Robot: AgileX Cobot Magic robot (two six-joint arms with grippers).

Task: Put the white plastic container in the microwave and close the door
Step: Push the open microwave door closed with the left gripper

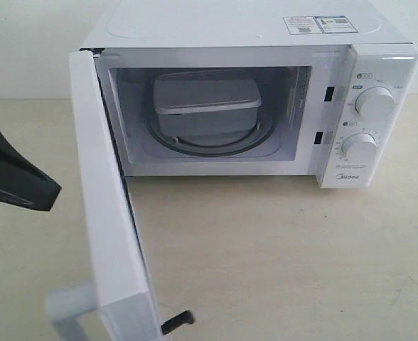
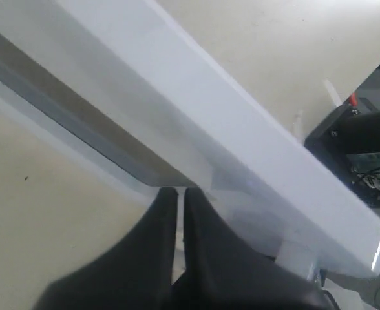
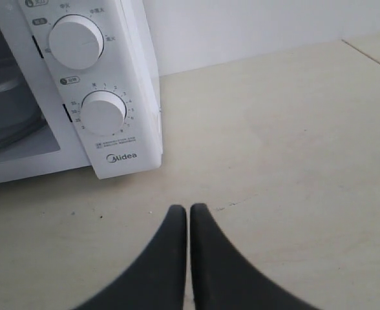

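Note:
The white plastic container [image 1: 207, 105] rests on the turntable inside the white microwave [image 1: 237, 32]. Its door [image 1: 109, 234] stands swung out toward the front left, the bar handle [image 1: 68, 307] low at the left. My left gripper [image 1: 49, 193] is a dark shape left of the door's outer face, and it is shut and empty. In the left wrist view, the left gripper [image 2: 181, 191] has its tips still short of the door [image 2: 242, 129]. My right gripper [image 3: 189, 209] is shut over bare table, near the microwave's dial panel [image 3: 103, 113].
The beige table [image 1: 287, 249] spreads in front and right of the microwave. A small dark latch piece [image 1: 177, 322] pokes out at the door's lower edge. Dark equipment [image 2: 364, 148] sits beyond the table edge in the left wrist view. A wall stands behind.

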